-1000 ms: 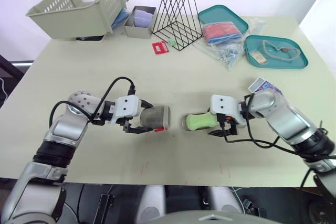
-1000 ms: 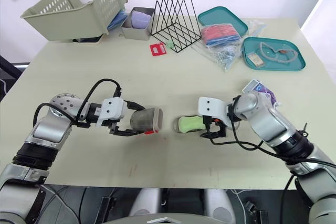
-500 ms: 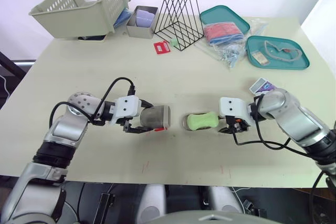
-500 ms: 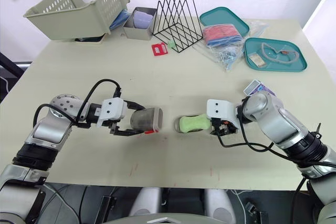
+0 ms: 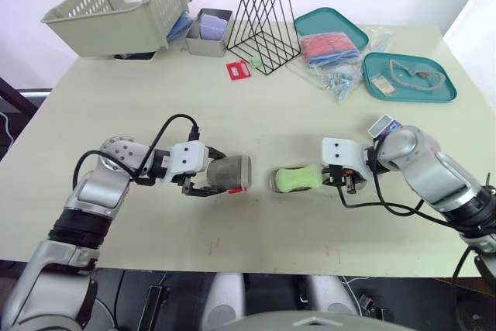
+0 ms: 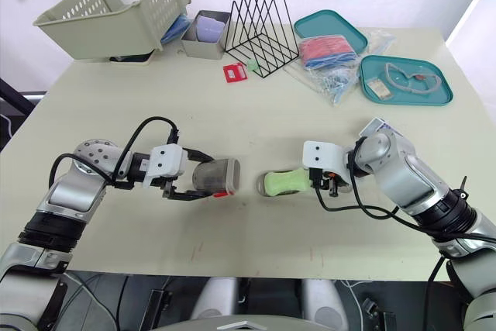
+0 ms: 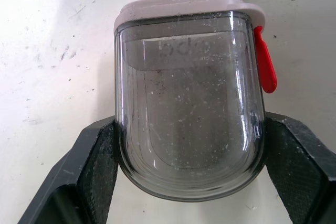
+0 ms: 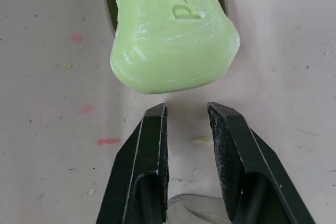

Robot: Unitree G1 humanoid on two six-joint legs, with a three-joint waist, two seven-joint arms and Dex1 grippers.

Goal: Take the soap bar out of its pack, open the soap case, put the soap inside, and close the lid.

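The green soap bar (image 5: pixel 297 179) lies in the grey case base (image 5: pixel 273 182) at the table's front middle, one end sticking out over the rim. My right gripper (image 8: pixel 186 116) sits just off that end, its fingers a narrow gap apart with only bare table between them. To the left, my left gripper (image 5: pixel 225 176) is shut on the clear grey lid (image 7: pixel 189 114), which lies on its side with a red latch (image 7: pixel 266 66) and its mouth toward the soap. A small purple-and-white box (image 5: pixel 385 124) lies behind my right arm.
At the back stand a tilted beige basket (image 5: pixel 116 13), a small grey bin (image 5: pixel 208 32), a black wire rack (image 5: pixel 263 29) and two teal trays (image 5: pixel 409 77) with plastic bags. A red card (image 5: pixel 237 70) lies before the rack.
My right gripper drew back to the right and narrowed its fingers; it now sits just off the soap's end. The left gripper and lid have stayed put.
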